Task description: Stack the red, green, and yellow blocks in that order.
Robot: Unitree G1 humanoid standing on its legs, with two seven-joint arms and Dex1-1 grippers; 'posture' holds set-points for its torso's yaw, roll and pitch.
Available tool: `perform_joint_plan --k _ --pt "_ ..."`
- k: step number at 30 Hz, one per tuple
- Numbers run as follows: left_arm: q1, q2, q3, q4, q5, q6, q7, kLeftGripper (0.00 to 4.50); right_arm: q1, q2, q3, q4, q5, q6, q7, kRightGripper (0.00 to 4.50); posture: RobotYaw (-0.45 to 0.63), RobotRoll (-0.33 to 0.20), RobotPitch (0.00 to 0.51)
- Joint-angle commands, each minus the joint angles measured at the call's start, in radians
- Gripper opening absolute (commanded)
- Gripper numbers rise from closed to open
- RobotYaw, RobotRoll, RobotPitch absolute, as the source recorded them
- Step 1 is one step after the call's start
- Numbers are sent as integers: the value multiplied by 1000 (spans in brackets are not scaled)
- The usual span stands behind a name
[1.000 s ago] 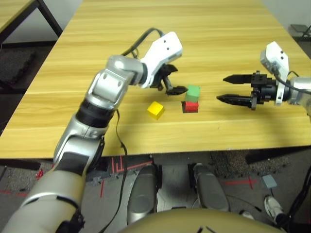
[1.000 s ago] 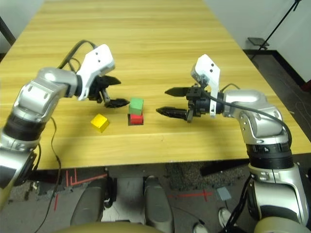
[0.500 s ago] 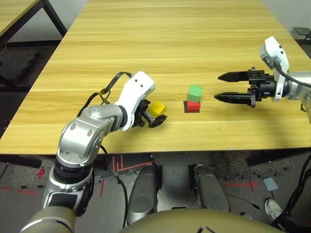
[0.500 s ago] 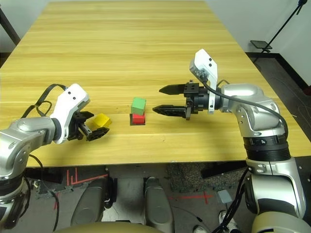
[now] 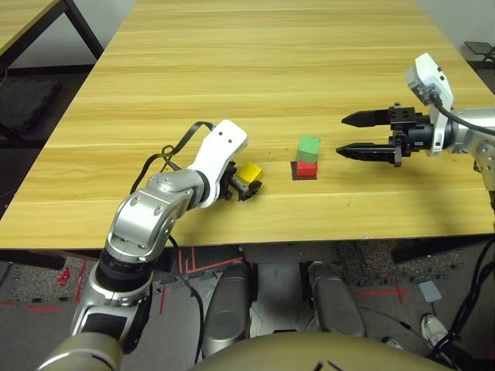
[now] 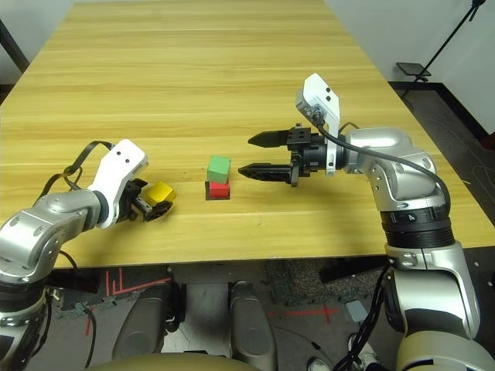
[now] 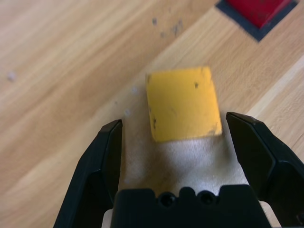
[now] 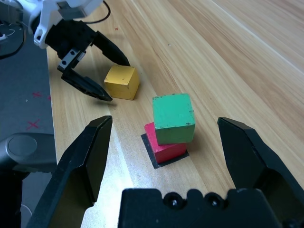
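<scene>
Three small matte cubes, one of each colour. Bright red cube [image 8: 164, 145] sits on a flat black square patch [image 8: 166, 160]; green cube [image 8: 173, 118] rests on top of the red one, twisted a bit off square. Yellow cube [image 5: 249, 171] lies alone on the wood, to the left of the green cube, well apart from it.

Two hands. Left hand [image 7: 183, 142] is at the yellow cube, two black fingers [image 7: 102, 156] apart, one on each side of it, the cube between the tips with gaps visible on both sides, not clamped. Right hand [image 5: 340, 134] hovers to the right of the green cube, level, pointing toward it, fingers spread wide and holding nothing, well clear of the stack.

One worktop [image 5: 271, 69]: light wood planks, grain running crosswise, a few small dark specks near the yellow cube. Beyond its edges: dark grey floor with red tape marks [image 5: 189, 261], a black frame leg [image 5: 81, 27] of another wooden surface far left of the green cube, and a black stand [image 6: 452, 35] on the far right.
</scene>
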Motion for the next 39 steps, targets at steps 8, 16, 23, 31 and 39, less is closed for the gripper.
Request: perform_joint_plan --k 8,16,23,31,39 --pt "-83 -51 83 44 -56 4 17 1913 26 -7 -16 -23 4 0 -20 4500 249 -104 101" --pt "-367 166 -7 193 -167 -266 -373 1913 49 -25 -17 -33 14 -3 5 4500 251 -91 83" --pt "-538 111 -162 465 -157 -577 -731 1913 63 -35 -29 -46 22 5 6 4500 213 -85 82" --pt "-716 -65 -271 870 -23 -829 -891 1913 111 -43 -61 -96 34 28 -19 4500 165 -86 84" --pt "-859 -195 -271 1288 123 -1110 -956 1913 146 -49 -86 -145 54 57 -51 4500 121 -85 92"
